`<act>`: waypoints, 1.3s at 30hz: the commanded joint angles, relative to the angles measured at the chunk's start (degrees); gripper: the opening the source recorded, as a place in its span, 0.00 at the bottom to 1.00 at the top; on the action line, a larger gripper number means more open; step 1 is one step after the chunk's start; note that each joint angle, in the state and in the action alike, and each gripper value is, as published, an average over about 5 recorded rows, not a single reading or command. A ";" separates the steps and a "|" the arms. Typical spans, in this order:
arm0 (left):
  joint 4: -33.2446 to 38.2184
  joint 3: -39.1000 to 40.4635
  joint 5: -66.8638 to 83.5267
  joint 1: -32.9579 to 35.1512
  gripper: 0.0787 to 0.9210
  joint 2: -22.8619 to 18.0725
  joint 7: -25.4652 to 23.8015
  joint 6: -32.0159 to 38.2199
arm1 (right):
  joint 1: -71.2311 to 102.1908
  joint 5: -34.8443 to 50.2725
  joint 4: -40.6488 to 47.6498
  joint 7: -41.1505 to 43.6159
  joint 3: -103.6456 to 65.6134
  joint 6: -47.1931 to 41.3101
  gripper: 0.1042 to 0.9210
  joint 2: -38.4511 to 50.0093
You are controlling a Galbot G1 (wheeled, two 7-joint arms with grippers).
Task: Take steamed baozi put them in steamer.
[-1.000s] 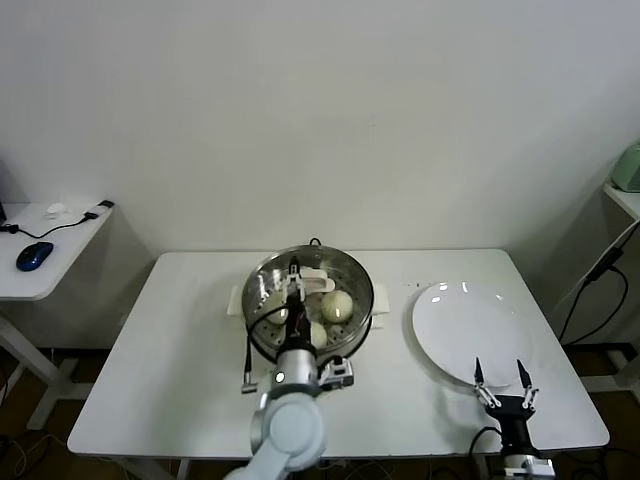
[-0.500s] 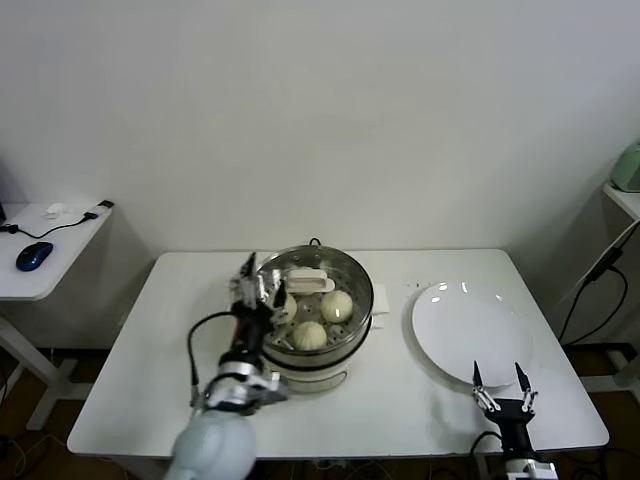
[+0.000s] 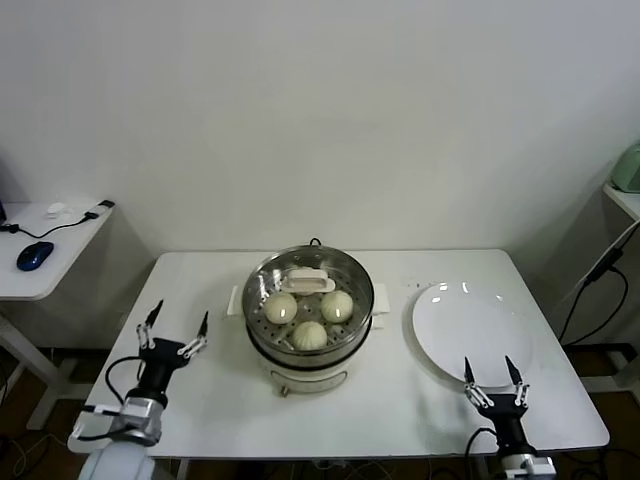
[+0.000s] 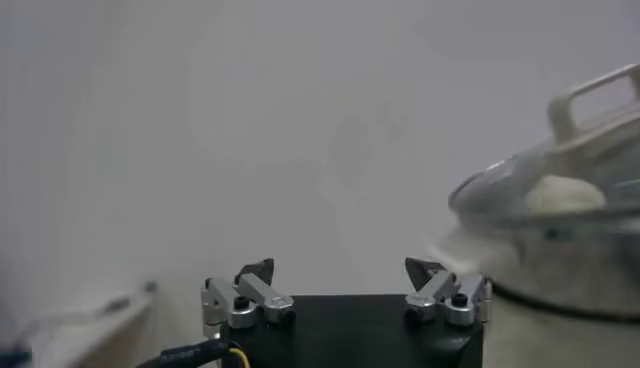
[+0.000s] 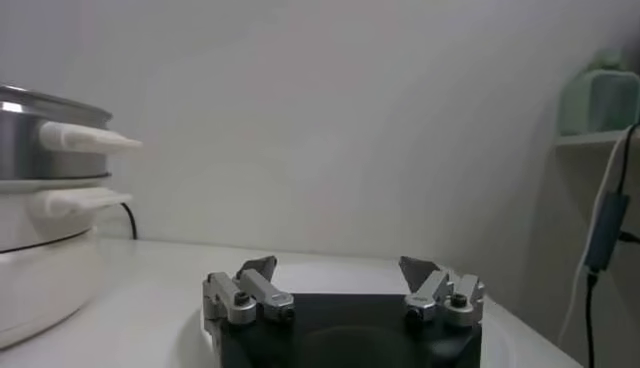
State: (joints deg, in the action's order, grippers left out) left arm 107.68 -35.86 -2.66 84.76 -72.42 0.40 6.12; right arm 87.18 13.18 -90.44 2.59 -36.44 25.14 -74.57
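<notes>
The left gripper (image 3: 176, 327) is hovering over the near left part of the white table (image 3: 200, 290), its fingers spread apart and holding nothing. The steamer (image 3: 309, 312) is sitting to this gripper's right, near it but not touching. Three steamed baozi (image 3: 309, 334) are resting on the perforated tray inside the pot, two side by side toward the back and one in front of them, all three close together. From the left wrist view the pot's rim (image 4: 545, 215) and one pale bun (image 4: 556, 193) are showing just beyond the gripper's fingertips (image 4: 258, 270), blurred.

The right gripper (image 3: 491, 378) is waiting at the near right edge of the table, its fingers likewise standing wide apart and empty. A flat white plate (image 3: 470, 330) is lying just ahead of it, and the steamer is standing well off to its left, with its white side handle (image 5: 88, 138) showing in the right wrist view.
</notes>
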 commanded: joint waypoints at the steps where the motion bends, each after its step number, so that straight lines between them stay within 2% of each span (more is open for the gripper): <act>1: -4.19 -10.04 21.25 4.66 0.88 3.62 0.30 9.12 | -0.39 1.80 -0.90 1.00 0.47 -1.96 0.88 0.53; 6: -12.72 -6.26 21.33 3.26 0.88 1.85 -1.22 11.33 | -0.87 1.80 -0.56 1.16 0.75 -2.30 0.88 0.32; 11: -15.76 -2.88 19.21 2.82 0.88 -0.16 -1.41 13.04 | -0.88 1.49 -0.25 0.87 1.09 -2.16 0.88 -0.03; 19: -14.91 0.04 17.24 3.27 0.88 -2.15 -1.23 13.42 | -0.63 1.41 0.10 0.59 1.04 -1.82 0.88 -0.23; 39: -12.53 2.51 14.04 3.94 0.88 -3.29 -1.20 13.86 | -0.02 1.72 -0.23 1.67 1.10 -2.32 0.88 -0.52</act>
State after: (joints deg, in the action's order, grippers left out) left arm 95.67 -33.41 11.26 88.67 -75.75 -0.67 19.21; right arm 87.13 14.72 -90.52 4.07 -35.39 22.94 -75.05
